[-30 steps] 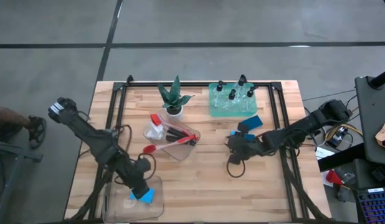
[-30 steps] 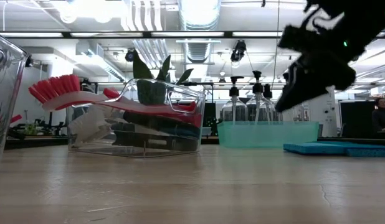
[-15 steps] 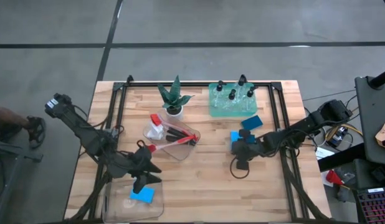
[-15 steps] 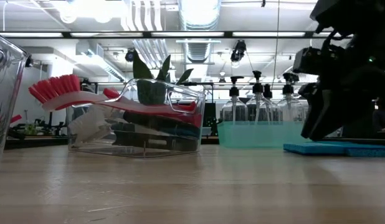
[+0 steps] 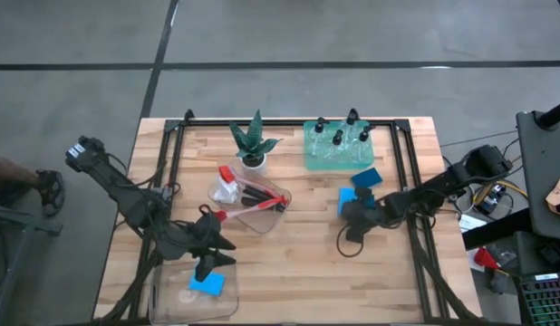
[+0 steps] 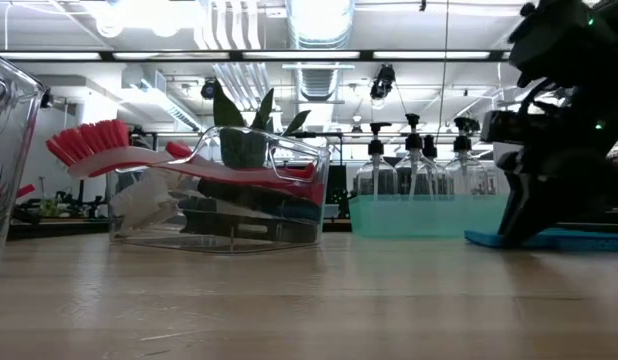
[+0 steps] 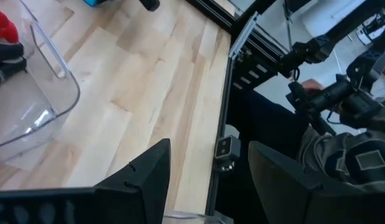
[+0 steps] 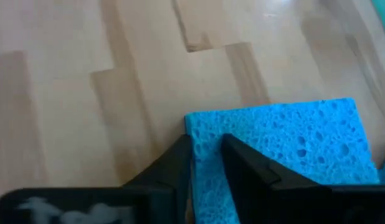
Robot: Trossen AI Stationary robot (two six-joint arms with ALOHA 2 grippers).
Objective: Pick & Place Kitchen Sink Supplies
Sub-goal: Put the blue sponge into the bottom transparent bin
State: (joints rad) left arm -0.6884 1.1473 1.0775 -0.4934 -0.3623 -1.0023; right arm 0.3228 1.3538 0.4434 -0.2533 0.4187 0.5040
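Observation:
A blue sponge (image 8: 286,149) lies flat on the wood table, right of the middle, and my right gripper (image 8: 206,163) is down on it, closing on its edge. A second blue sponge (image 5: 366,178) lies just beyond it. Another blue sponge (image 5: 206,284) rests on the floor of a clear bin (image 5: 171,303) at the near left. My left gripper (image 5: 224,254) hangs open above that bin, touching nothing. Clear bottles with black tops (image 5: 339,136) stand in a green tray (image 5: 316,161). Red-handled brushes (image 5: 248,206) lie in a second clear bin (image 5: 278,213). My right gripper is closing on a strip along the sponge's edge (image 8: 208,146) near one corner, between its two fingers. One finger (image 8: 177,163) stands outside the edge, the other (image 8: 242,165) over the sponge's top. The fingers slant down from the table's right side. The sponge lies flat on the table.
A green spiky plant in a white pot (image 5: 255,145) stands at the far middle. A black metal frame (image 5: 411,208) runs along the table's sides. A person's sleeve and hand (image 7: 329,143) show beyond the table's edge. Bare wood (image 5: 289,272) lies at the near middle.
My left gripper has risen off the blue sponge in the near-left bin and turned; the sponge stays on the bin's floor. My right gripper has sunk onto the blue sponge at the right of the table.

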